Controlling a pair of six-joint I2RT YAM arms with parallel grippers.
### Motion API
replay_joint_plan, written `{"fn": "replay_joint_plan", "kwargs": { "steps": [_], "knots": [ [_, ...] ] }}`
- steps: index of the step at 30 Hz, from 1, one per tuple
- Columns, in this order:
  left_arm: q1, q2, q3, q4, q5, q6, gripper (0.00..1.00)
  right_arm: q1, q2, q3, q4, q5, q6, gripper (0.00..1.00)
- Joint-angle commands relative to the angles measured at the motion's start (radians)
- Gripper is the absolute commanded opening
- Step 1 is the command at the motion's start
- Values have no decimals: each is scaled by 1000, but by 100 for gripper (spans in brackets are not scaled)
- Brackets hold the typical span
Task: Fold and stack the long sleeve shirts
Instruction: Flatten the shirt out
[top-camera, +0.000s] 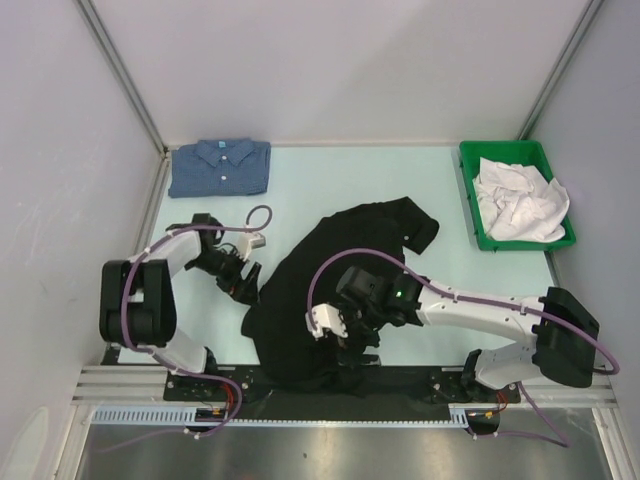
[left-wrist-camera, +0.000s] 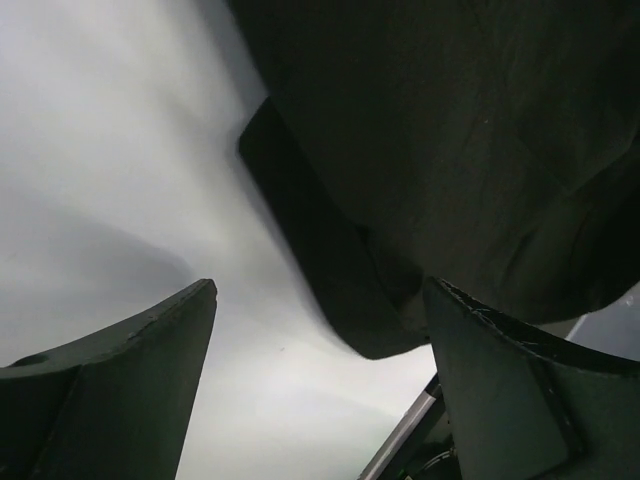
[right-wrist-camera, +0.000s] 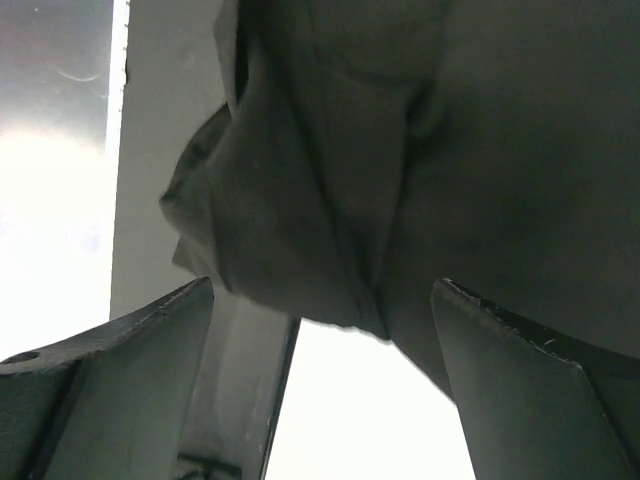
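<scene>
A large black long sleeve shirt (top-camera: 330, 270) lies crumpled in the middle of the table, its lower part reaching the front edge. A blue long sleeve shirt (top-camera: 220, 167) lies folded at the back left. My left gripper (top-camera: 245, 283) is at the black shirt's left edge. In the left wrist view it (left-wrist-camera: 320, 290) is open, with a dark fold of the shirt (left-wrist-camera: 440, 150) just beyond the fingertips. My right gripper (top-camera: 345, 340) hovers over the shirt's front part. In the right wrist view it (right-wrist-camera: 322, 285) is open, with a bunched black fold (right-wrist-camera: 300, 180) just ahead of the tips.
A green bin (top-camera: 470, 190) holding white cloth (top-camera: 518, 200) stands at the back right. Grey walls close in the table on the left, back and right. A metal rail (top-camera: 330, 380) runs along the front edge under the arm bases.
</scene>
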Motion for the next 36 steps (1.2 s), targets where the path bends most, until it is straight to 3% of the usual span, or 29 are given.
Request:
{"fn": "replay_joint_plan", "kwargs": {
  "steps": [1,4,5,7,8,9,12,14,15,16,18,19,20,21,22,23,24,25,26,29,31,33,34,36],
  "knots": [
    [-60,83,64,-23,83,8,88,39,8,-82,156,-16,44,94],
    [-66,166,110,-44,144,4,82,54,23,-155,273,27,66,76],
    [-68,190,122,-55,158,-7,78,54,36,-164,285,32,60,56],
    [-68,262,170,-75,214,-7,53,45,65,-166,308,36,63,31],
    [-68,281,196,-81,222,-28,43,37,74,-149,310,27,74,2],
    [-66,296,230,-83,216,-47,23,30,82,-137,318,24,92,0],
    [-64,354,453,-38,161,-186,1,25,112,-65,426,35,155,0],
    [-78,397,711,-37,130,-283,0,61,184,7,500,90,169,0],
    [-109,454,810,-52,130,-309,0,77,219,117,573,110,186,0],
    [-129,480,1010,-69,127,-331,0,94,256,174,595,183,186,0],
    [-207,564,1215,-144,129,-374,0,154,376,375,606,269,148,0],
    [-236,592,1386,-176,133,-378,0,166,410,452,576,339,134,3],
    [-265,609,1452,-246,136,-365,0,180,430,515,519,366,129,23],
    [-311,621,1493,-279,146,-345,1,180,419,569,420,383,141,36],
    [-322,611,1491,-302,156,-325,3,171,390,556,384,385,147,63],
    [-319,591,1450,-320,188,-279,6,162,346,519,361,386,152,75],
    [-307,561,1393,-314,199,-254,17,136,217,461,329,383,151,82],
    [-289,493,1254,-255,205,-237,25,123,150,342,312,362,128,94],
    [-261,446,1173,-203,222,-245,30,106,75,274,295,345,115,98],
    [-56,281,881,-2,380,-296,59,-54,-129,105,193,205,59,100],
    [-25,182,728,3,373,-200,64,-210,-202,42,225,216,36,100],
    [-25,129,632,-21,289,-119,72,-343,-167,44,244,178,39,100],
    [-25,109,541,-27,221,-74,73,-472,-88,63,247,144,40,100],
    [-25,82,460,-14,158,-55,83,-576,38,167,259,97,80,100]
  ]
}}
